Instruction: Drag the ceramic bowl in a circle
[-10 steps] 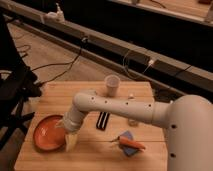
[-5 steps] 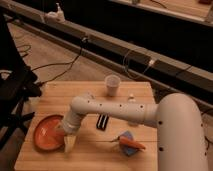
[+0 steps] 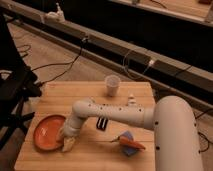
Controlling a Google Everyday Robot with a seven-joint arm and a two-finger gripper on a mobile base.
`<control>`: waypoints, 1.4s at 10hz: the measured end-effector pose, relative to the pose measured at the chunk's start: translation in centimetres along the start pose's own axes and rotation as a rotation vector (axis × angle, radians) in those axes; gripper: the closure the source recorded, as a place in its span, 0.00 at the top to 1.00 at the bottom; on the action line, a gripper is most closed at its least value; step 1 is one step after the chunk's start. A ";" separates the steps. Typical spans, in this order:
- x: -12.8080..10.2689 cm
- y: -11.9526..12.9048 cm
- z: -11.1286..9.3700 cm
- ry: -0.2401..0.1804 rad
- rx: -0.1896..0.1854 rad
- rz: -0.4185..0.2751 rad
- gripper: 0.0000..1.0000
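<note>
Gripper (image 3: 67, 143) sits at lower left, against the right rim of the ceramic bowl (image 3: 46, 133) on the wooden table (image 3: 90, 160); it is about half open; whether it is closing, I cannot tell. Right of it lies an orange-and-blue item (image 3: 129, 144). Farther back stands a plastic cup (image 3: 113, 85).

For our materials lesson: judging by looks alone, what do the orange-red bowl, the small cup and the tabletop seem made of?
The orange-red bowl looks like glazed ceramic: smooth, even colour, darker rim. The small cup seems to be thin plastic, pale and translucent. The tabletop looks like light wood, warm tan and matte. The gripper sits at the bowl's rim, on the side toward the table's middle.
</note>
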 end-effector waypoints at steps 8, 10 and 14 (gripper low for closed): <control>-0.9 5.3 -6.2 0.091 0.150 0.142 0.00; 0.1 6.4 -8.3 0.097 0.170 0.180 0.00; 2.1 4.6 -9.0 0.101 0.130 0.168 0.00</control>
